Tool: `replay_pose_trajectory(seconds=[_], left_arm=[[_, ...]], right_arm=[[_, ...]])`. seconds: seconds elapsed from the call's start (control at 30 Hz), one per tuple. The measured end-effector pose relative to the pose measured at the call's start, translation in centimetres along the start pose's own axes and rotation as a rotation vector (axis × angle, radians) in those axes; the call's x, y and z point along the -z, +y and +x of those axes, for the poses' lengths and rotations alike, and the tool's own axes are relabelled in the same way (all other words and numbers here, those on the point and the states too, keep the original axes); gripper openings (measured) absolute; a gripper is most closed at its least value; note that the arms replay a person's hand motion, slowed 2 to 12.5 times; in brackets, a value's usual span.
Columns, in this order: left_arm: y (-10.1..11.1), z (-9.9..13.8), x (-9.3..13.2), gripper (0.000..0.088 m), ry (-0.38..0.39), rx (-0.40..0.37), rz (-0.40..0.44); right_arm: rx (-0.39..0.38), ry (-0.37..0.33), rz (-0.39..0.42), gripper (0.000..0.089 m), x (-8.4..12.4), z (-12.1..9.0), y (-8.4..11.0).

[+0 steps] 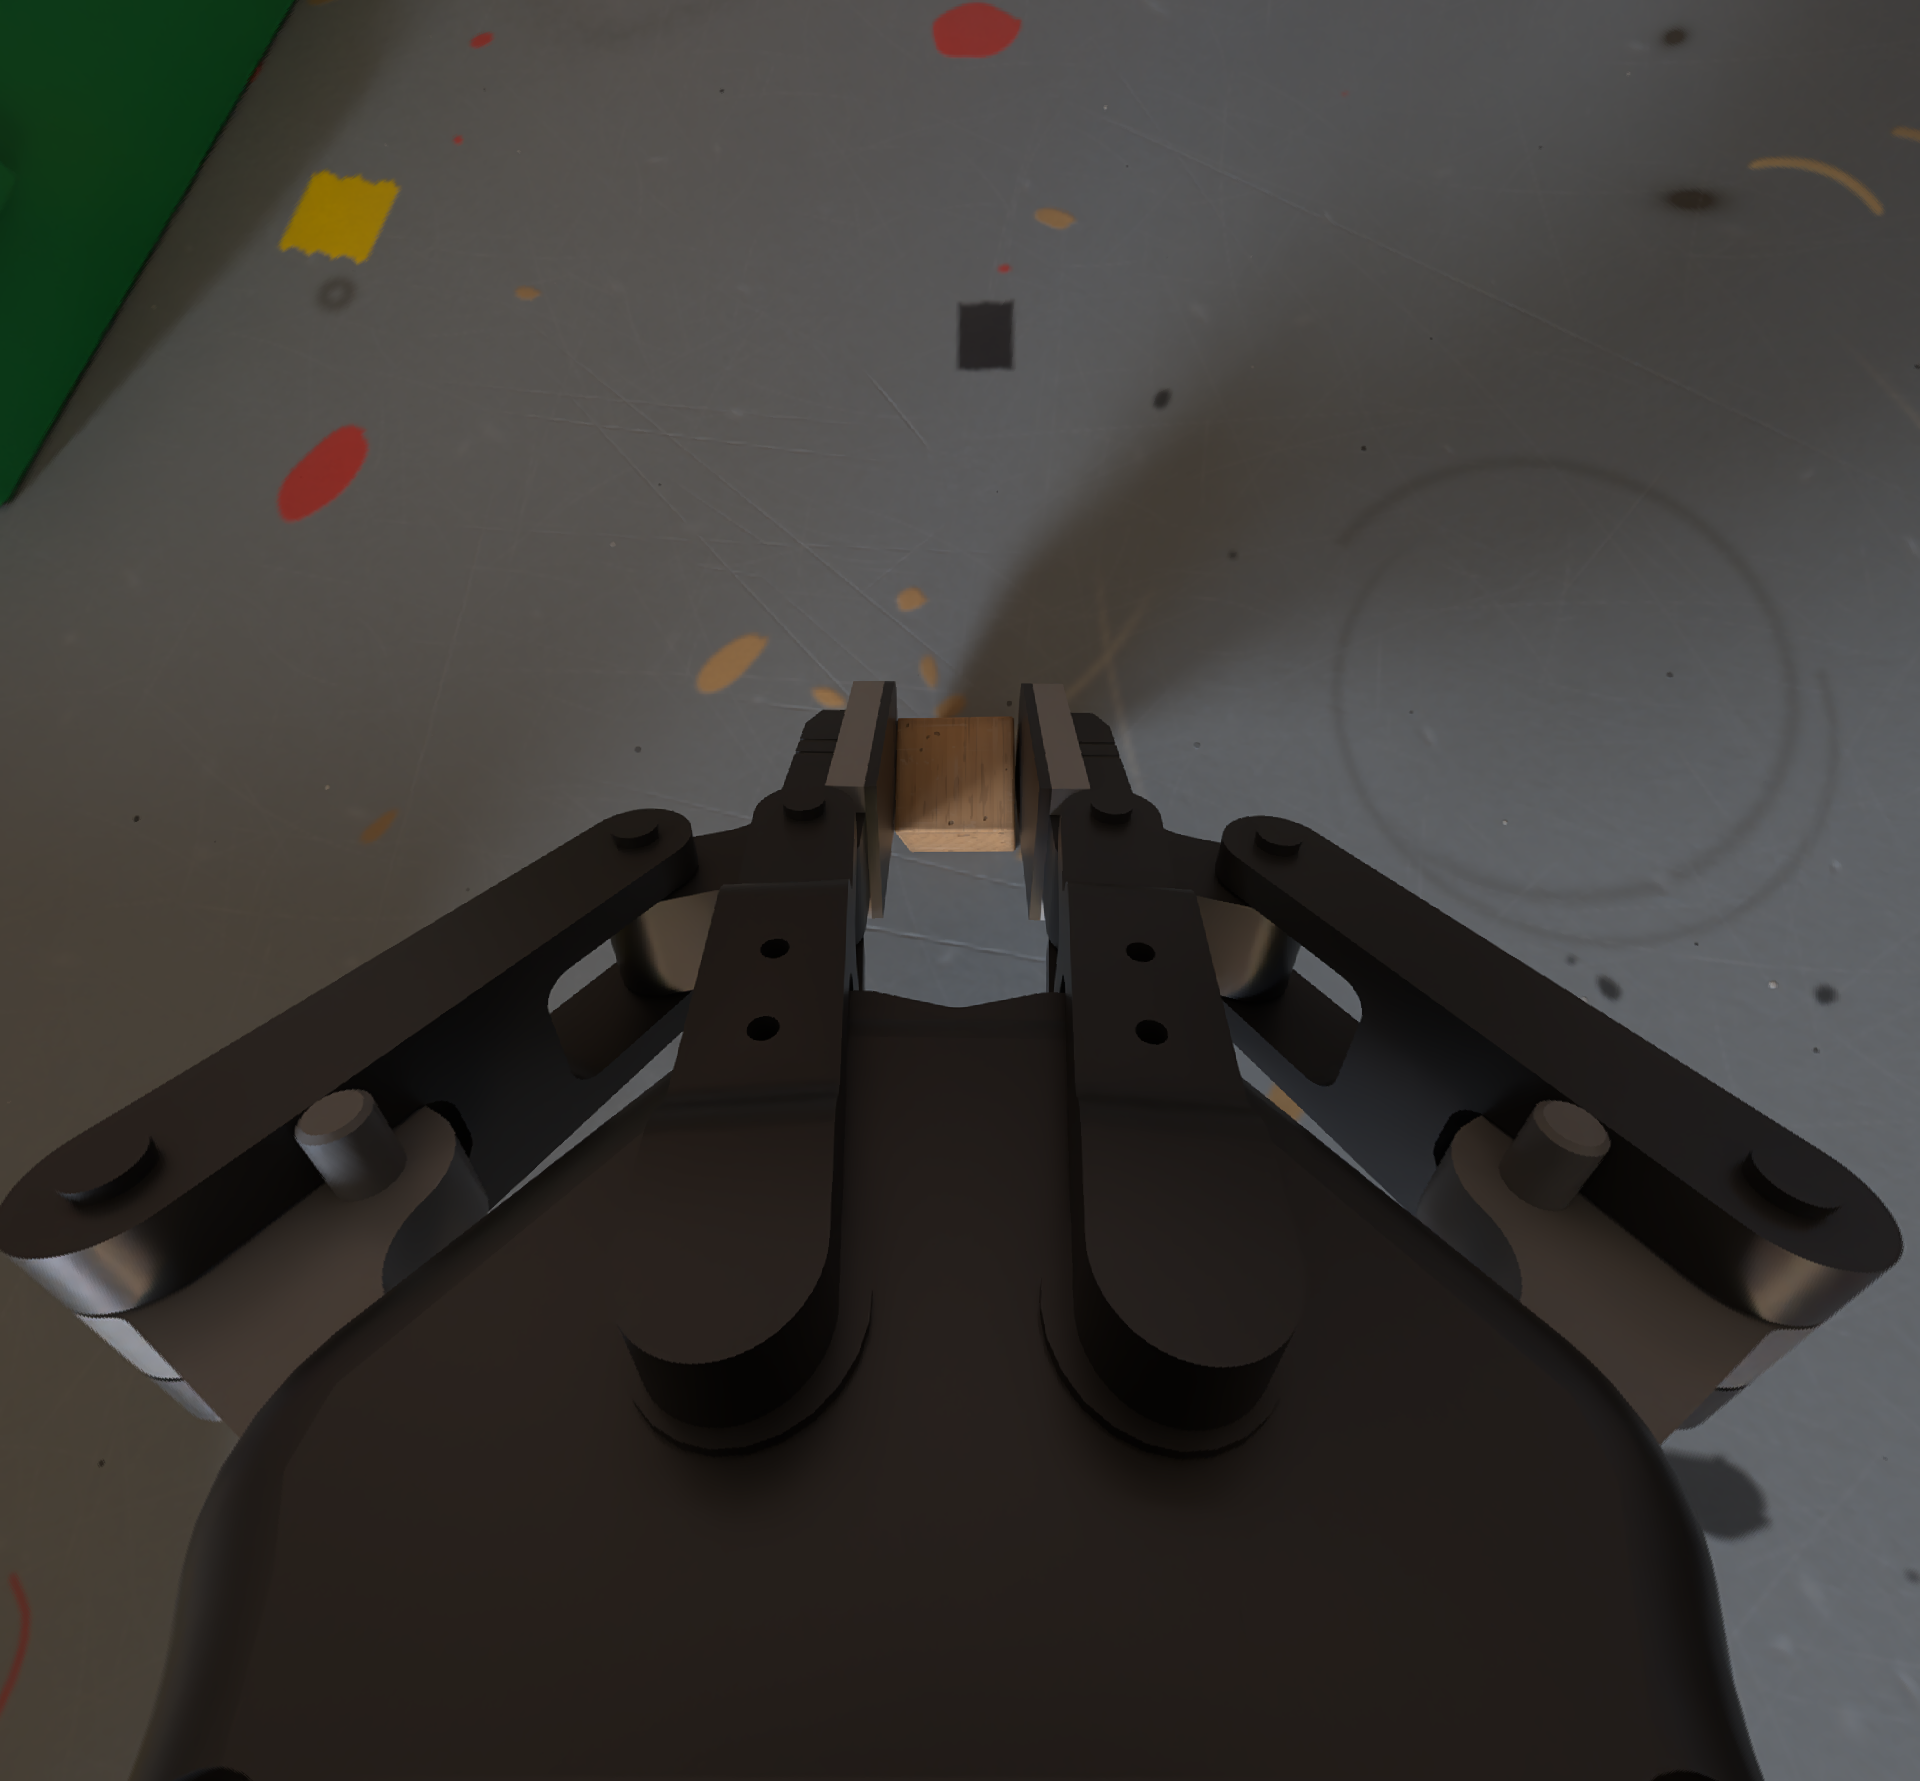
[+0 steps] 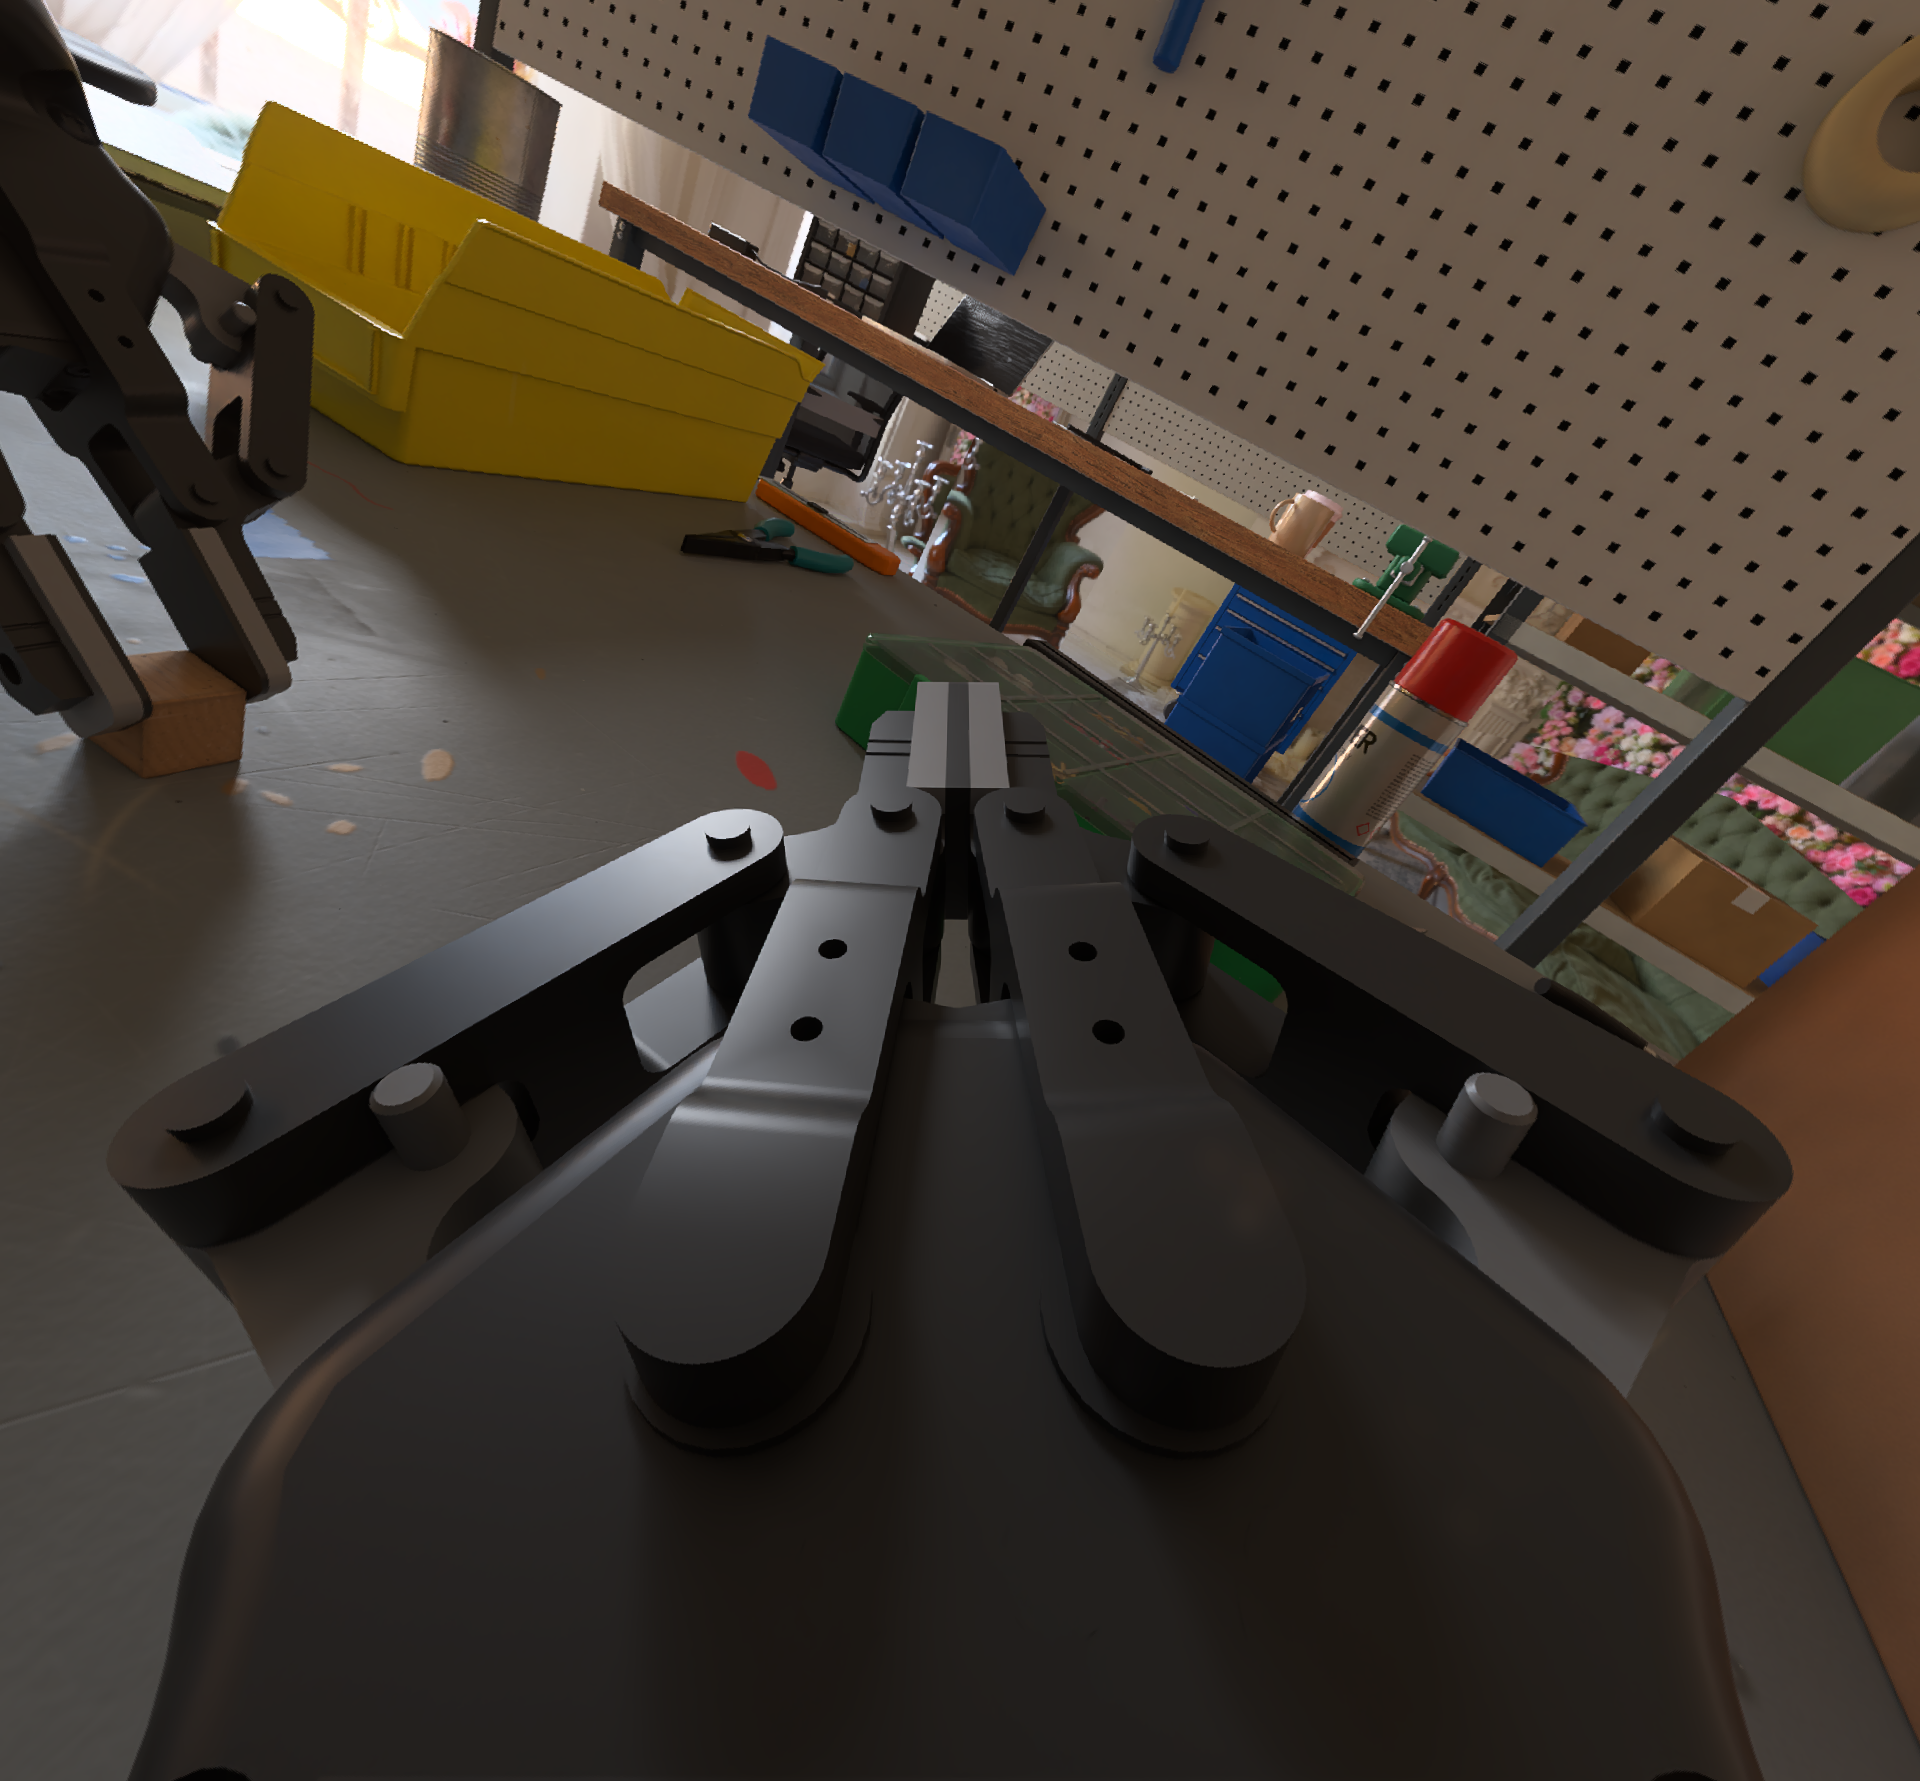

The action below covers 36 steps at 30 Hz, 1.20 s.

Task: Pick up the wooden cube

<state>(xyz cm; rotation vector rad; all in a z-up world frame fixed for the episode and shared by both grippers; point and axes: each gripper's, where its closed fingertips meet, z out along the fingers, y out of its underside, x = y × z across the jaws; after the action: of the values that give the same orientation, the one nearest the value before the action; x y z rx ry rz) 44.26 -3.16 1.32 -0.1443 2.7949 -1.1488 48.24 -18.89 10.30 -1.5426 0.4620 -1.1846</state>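
The wooden cube (image 1: pixel 954 781) is a small light-brown block between the two pads of my left gripper (image 1: pixel 956 729), which is shut on it, both pads against its sides. In the right wrist view the cube (image 2: pixel 192 729) appears to sit on the grey tabletop (image 2: pixel 540 651), at the far left, with the left gripper (image 2: pixel 156 692) coming down over it from above. My right gripper (image 2: pixel 956 734) is shut and empty, well to the right of the cube and above the table.
A yellow bin (image 2: pixel 520 349) and a metal can (image 2: pixel 483 121) stand behind the cube. A green case (image 1: pixel 114 121) lies at the table's edge. A red-capped spray can (image 2: pixel 1403 734), an orange knife (image 2: pixel 826 526) and a pegboard (image 2: pixel 1351 173) are to the right.
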Motion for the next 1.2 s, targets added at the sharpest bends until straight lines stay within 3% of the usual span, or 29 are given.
replay_pose_trajectory(seconds=[1.2], left_arm=[[-0.15,-0.4,0.0,0.0204,-0.042,-0.049,0.017]], right_arm=[[0.001,-0.001,0.001,0.0,0.01,0.0,-0.01]])
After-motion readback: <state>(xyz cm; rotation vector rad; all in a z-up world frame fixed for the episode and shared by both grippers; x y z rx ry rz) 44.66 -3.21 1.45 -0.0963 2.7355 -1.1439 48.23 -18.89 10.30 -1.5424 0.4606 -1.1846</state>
